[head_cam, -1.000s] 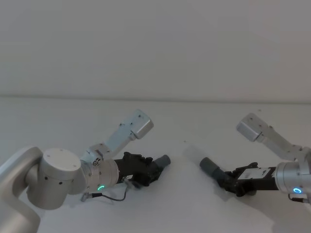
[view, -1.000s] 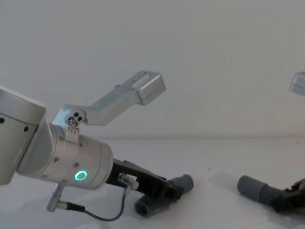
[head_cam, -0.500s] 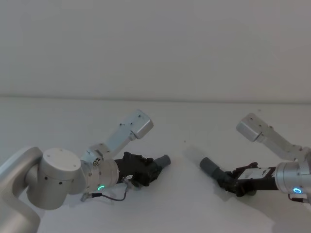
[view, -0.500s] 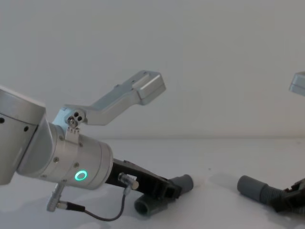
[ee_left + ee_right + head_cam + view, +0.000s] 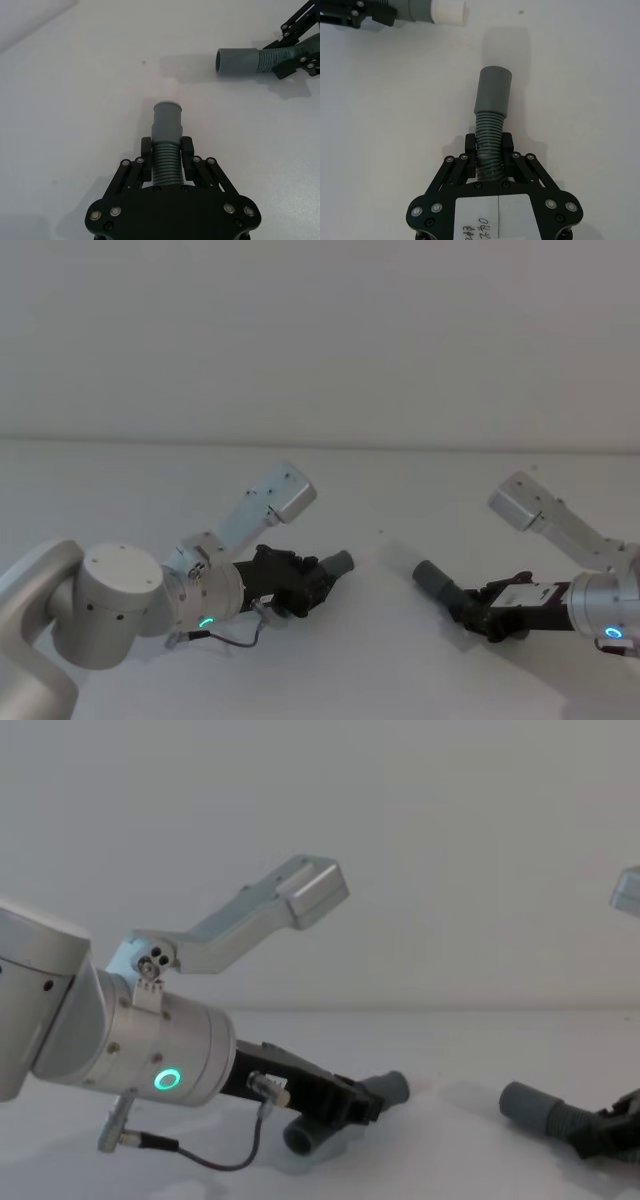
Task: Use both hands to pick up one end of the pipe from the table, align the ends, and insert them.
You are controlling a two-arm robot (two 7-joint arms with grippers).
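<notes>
Pipe point(image 5: 335, 563) in two pieces, cuffs well apart, low over the table point(image 5: 380, 680).
Left tool point(image 5: 166, 161) is clamped on the ribbed hose point(image 5: 300, 1135) behind its white-tipped cuff point(image 5: 166, 117); right tool point(image 5: 490, 150) is clamped on the ribbed hose point(image 5: 489, 131) behind the plain cuff point(image 5: 494, 92). Light plastic, ribbing probably bendy: grip close to the cuffs.

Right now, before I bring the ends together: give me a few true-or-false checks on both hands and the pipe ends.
1. The left hand is shut on the ribbed hose behind its whitish-tipped cuff. True.
2. The right hand is open and empty. False: it is shut on the ribbed hose behind its grey cuff.
3. The two cuffs are joined. False: they are apart, with bare table between them.
4. Both cuffs stick out past the fingertips, ungripped. True.
</notes>
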